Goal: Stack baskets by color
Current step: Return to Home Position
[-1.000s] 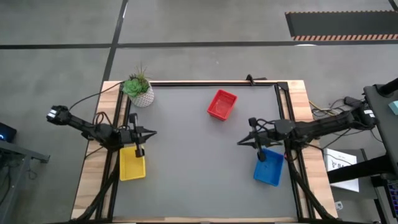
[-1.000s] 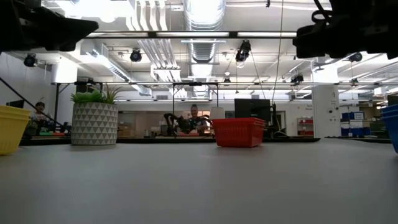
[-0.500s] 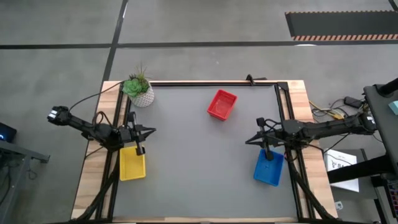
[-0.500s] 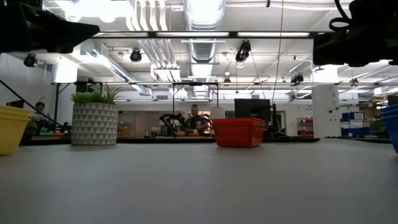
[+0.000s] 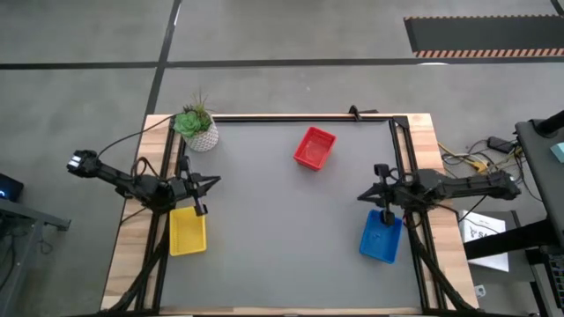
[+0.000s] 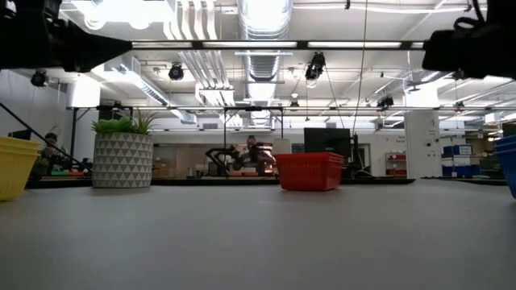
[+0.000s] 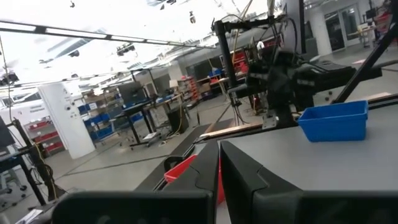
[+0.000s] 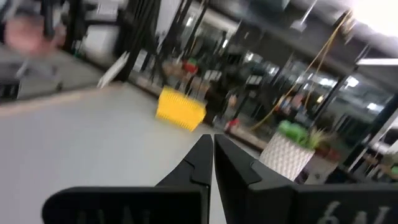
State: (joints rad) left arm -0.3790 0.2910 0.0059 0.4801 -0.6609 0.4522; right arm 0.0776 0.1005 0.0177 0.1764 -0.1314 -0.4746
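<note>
Yellow baskets [image 5: 187,232] sit as one pile by the desk's [image 5: 291,255] left edge in the high view. The left gripper [image 5: 214,182] hangs just beside the pile's back end, its tips pointing toward the desk's middle. By the right edge we find the blue baskets [image 5: 381,236], with the right gripper [image 5: 359,197] just past their back end, aimed inward. The red baskets [image 5: 315,147] lie near the back edge, well apart from both grippers, and a potted plant [image 5: 197,128] stands at the back left corner. In the low view the yellow pile shows at the far left beside the plant, the red pile at the middle and the blue pile at the far right. Both arms are dark shapes high above the desk, touching no basket. We cannot count the layers in any pile. The left wrist view shows that gripper's fingers pressed together on nothing, with the red and blue piles ahead of them. The right wrist view shows its fingers likewise closed and empty, the yellow pile and the plant beyond.
</note>
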